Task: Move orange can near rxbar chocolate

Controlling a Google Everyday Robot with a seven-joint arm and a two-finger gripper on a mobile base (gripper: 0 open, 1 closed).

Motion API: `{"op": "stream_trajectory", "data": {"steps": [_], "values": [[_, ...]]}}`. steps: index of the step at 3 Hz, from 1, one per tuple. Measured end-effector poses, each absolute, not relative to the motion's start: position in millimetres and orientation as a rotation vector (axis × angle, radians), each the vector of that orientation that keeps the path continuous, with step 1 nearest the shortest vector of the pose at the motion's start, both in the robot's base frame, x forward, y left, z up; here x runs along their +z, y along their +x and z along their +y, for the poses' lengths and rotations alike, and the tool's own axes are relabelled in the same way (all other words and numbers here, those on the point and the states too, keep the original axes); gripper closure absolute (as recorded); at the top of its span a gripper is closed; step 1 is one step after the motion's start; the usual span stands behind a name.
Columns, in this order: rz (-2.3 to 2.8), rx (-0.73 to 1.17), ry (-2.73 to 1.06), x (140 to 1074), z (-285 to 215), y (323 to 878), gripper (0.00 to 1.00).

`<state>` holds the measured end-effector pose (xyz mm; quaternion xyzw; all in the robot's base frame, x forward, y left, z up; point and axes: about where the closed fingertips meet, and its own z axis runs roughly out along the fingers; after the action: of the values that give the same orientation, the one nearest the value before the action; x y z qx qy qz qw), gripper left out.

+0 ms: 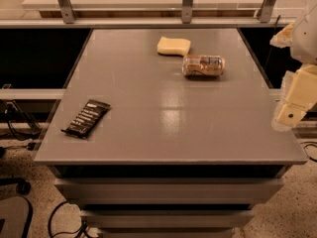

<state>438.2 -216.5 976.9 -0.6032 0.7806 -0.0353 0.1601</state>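
Observation:
The orange can (203, 66) lies on its side on the grey table (163, 128), at the back and right of centre. The rxbar chocolate (86, 118), a flat dark wrapper with white text, lies near the table's front left edge, far from the can. My gripper (292, 100) hangs at the right edge of the view, beyond the table's right side, to the right of the can and nearer the front. It holds nothing that I can see.
A pale yellow sponge (174, 45) lies just behind and left of the can. A railing with metal posts (187, 4) runs behind the table. Drawers (168, 190) sit under the tabletop. Cables lie on the floor at left.

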Motion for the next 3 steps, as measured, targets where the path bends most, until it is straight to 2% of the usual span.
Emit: {"op": "stream_trajectory", "data": {"steps": [2, 3], "values": [[2.180, -0.082, -1.758, 977, -212, 446, 0.00], [2.088, -0.072, -1.854, 973, -198, 468, 0.00]]}}
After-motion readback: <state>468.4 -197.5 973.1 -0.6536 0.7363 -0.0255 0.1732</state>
